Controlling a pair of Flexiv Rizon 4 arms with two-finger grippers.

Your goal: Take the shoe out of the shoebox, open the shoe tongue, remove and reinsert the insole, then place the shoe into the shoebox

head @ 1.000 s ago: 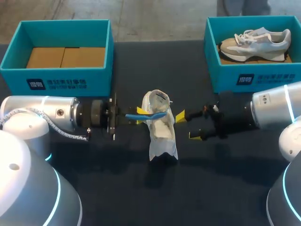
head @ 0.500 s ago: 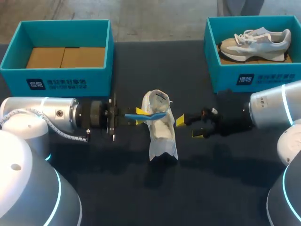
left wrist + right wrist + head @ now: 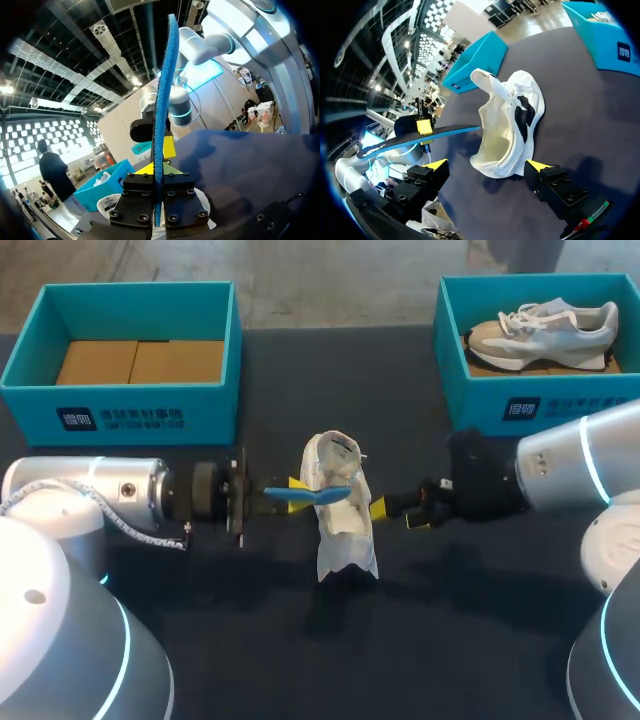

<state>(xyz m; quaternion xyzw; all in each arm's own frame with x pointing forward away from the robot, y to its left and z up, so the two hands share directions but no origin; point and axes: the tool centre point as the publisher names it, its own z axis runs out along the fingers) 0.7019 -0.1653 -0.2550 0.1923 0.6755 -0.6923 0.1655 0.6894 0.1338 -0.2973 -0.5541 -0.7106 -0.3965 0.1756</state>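
The white shoe [image 3: 345, 532] lies mid-table between the two arms, its long axis running from the far side toward the robot and its mouth gaping upward. The left gripper [image 3: 288, 490] comes in from the left, clamped on the blue insole [image 3: 318, 494]. In the left wrist view the insole stands edge-on, pinched flat between the two yellow tips. The insole's free end pokes out over the shoe, lying crosswise to the shoe's length. That is the relation that matters here: to slide home, by my reading, the insole must turn to run along the shoe, not across it.

On the other flank, the right gripper [image 3: 393, 512] sits low with its fingers spread wide and nothing held. One yellow tip is just beside the shoe's side (I cannot tell whether it touches). From its wrist view, the shoe's near end lies between and ahead of the open fingers, so this arm looks best placed to steady the shoe. Both arms are close, but only the left carries the insole.
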